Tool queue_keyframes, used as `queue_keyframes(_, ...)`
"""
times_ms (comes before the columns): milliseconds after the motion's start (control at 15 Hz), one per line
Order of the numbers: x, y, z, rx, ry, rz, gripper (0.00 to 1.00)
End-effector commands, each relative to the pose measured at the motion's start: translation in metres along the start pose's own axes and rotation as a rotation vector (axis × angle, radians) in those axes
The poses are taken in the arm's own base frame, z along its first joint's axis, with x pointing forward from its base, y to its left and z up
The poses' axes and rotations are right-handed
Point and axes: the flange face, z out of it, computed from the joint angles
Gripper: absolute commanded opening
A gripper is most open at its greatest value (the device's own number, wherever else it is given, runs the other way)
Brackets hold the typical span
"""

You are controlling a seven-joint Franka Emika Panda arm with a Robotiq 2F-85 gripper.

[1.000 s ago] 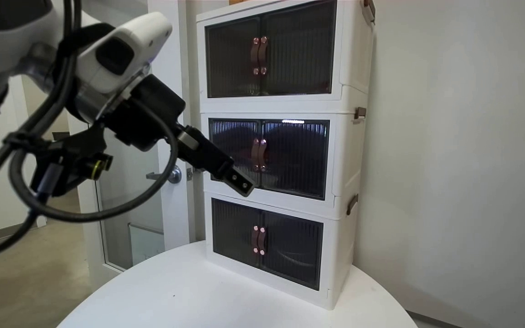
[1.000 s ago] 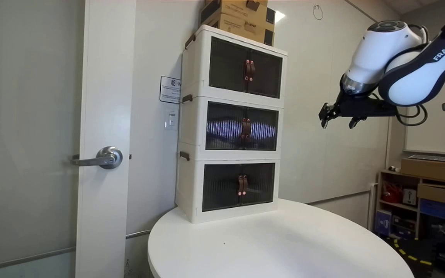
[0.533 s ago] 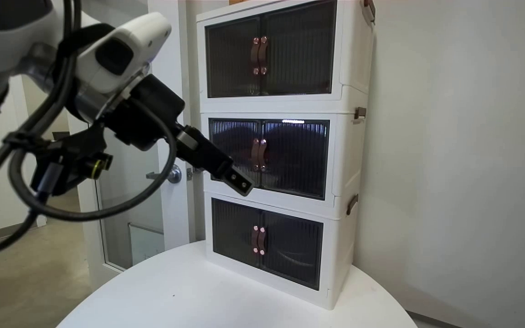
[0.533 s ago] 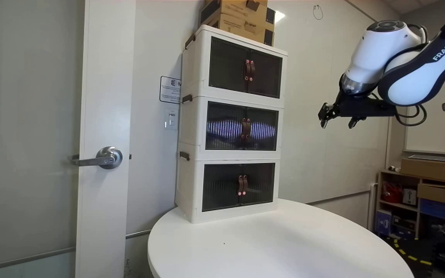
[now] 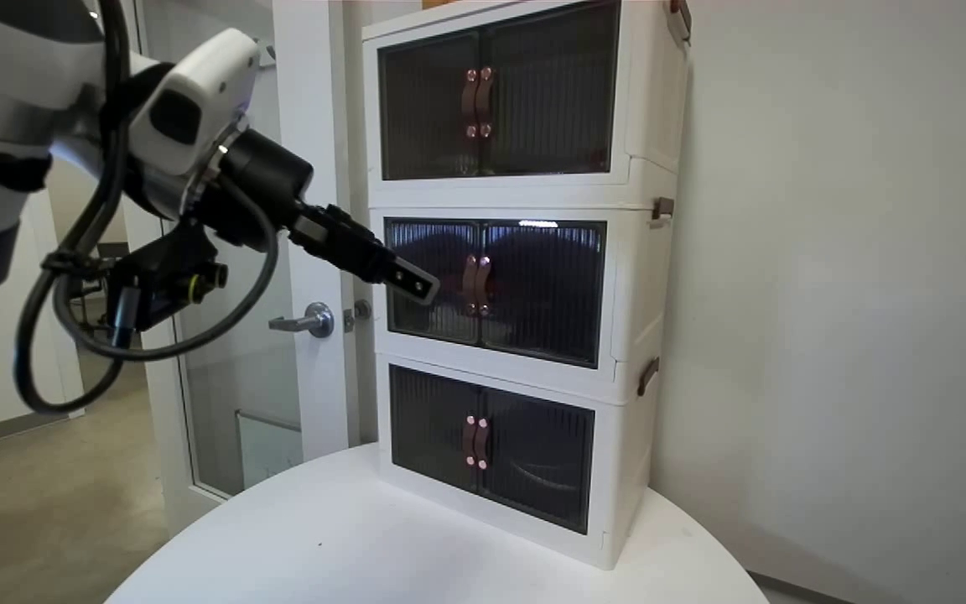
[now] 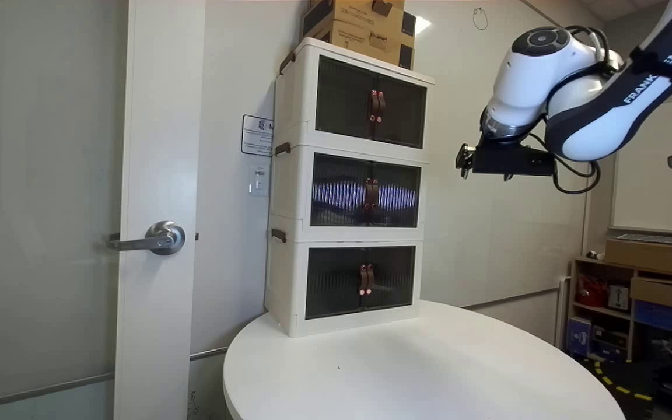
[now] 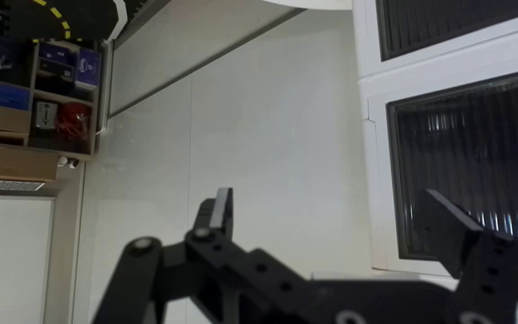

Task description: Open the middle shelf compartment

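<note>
Three tiers (image 6: 340,195) stacked; middle shelf compartment (image 5: 525,294): two closed doors (image 6: 395,195), two handles (image 5: 484,287). One tool (image 7: 333,208), two fingers (image 7: 219,209) apart.

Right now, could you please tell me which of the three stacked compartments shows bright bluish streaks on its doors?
The middle compartment: in both exterior views its doors are streaked bluish, unlike those of the top compartment and bottom compartment.

The arm (image 6: 572,105) has rounded white shells and a dark band (image 6: 639,94) where white lettering shows FRANK and EMIKA, parted by a black strap (image 6: 657,63). Dark cables (image 5: 152,354) loop near a black bracket (image 5: 156,273) bearing what may be a yellow ring (image 5: 195,289), too small to be sure. The gripper (image 7: 328,202) is matt black with pale round screws (image 7: 142,243) and grey finger pads (image 7: 219,209).
</note>
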Motion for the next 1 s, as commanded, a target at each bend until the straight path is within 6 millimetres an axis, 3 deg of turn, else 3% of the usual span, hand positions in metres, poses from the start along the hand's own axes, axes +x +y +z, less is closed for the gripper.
queue_keyframes(0,0.001,-0.033,0.002,-0.038,0.132,0.049,1.00)
queue_keyframes(467,-0.017,-0.111,0.022,-0.035,0.264,0.039,1.00)
queue_keyframes(933,-0.023,-0.160,0.039,-0.014,0.288,0.093,1.00)
